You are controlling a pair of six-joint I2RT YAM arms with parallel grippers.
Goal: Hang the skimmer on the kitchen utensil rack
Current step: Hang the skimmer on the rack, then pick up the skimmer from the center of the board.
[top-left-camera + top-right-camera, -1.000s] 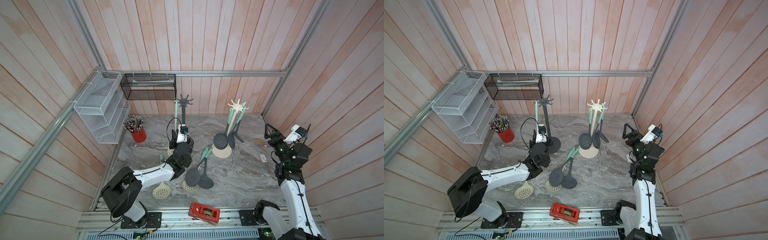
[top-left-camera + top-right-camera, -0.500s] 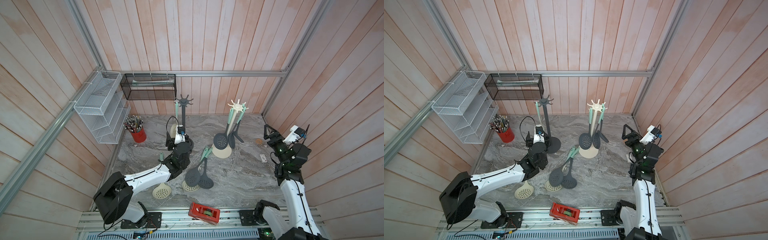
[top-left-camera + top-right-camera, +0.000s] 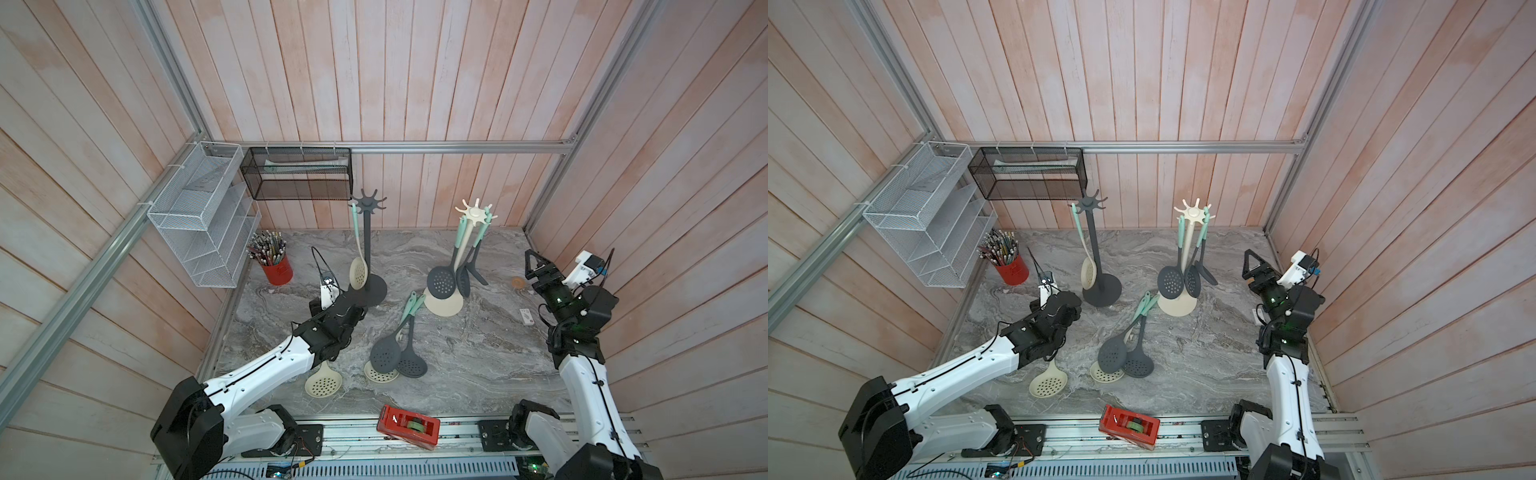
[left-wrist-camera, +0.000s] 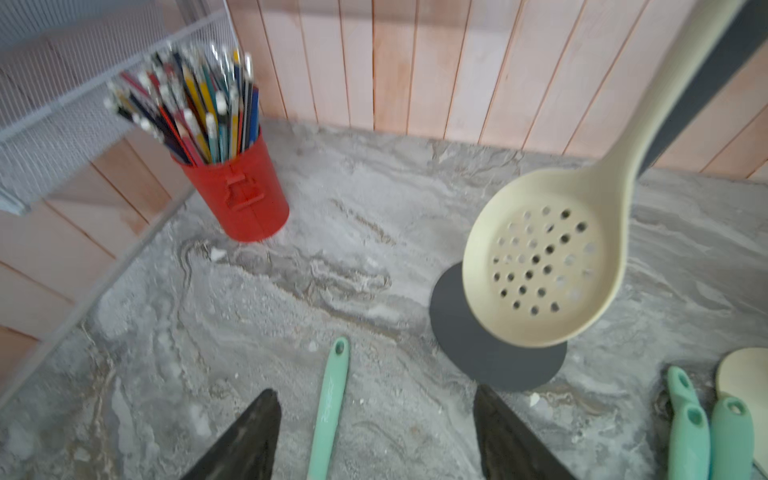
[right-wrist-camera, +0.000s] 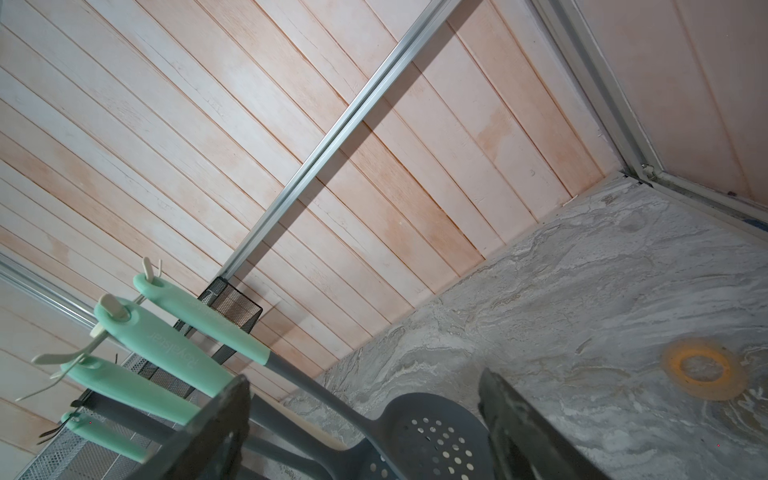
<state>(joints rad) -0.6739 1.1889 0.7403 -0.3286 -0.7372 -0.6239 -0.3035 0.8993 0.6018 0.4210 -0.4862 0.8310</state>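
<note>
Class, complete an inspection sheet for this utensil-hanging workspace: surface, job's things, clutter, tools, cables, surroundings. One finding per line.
Surface: grey marbled tabletop, one orange ring lying on it.
Job's things: cream skimmer hangs on dark rack; cream rack holds several dark utensils; lone loose skimmer and pile of three lie loose.
Clutter: red pencil cup, red tape dispenser, small white tag.
Grippers: left tool open, empty; right tool open, empty.
Cables: black loop at left wrist; wires at front rail.
Surroundings: plank walls, white wire shelf, black mesh basket.
</note>
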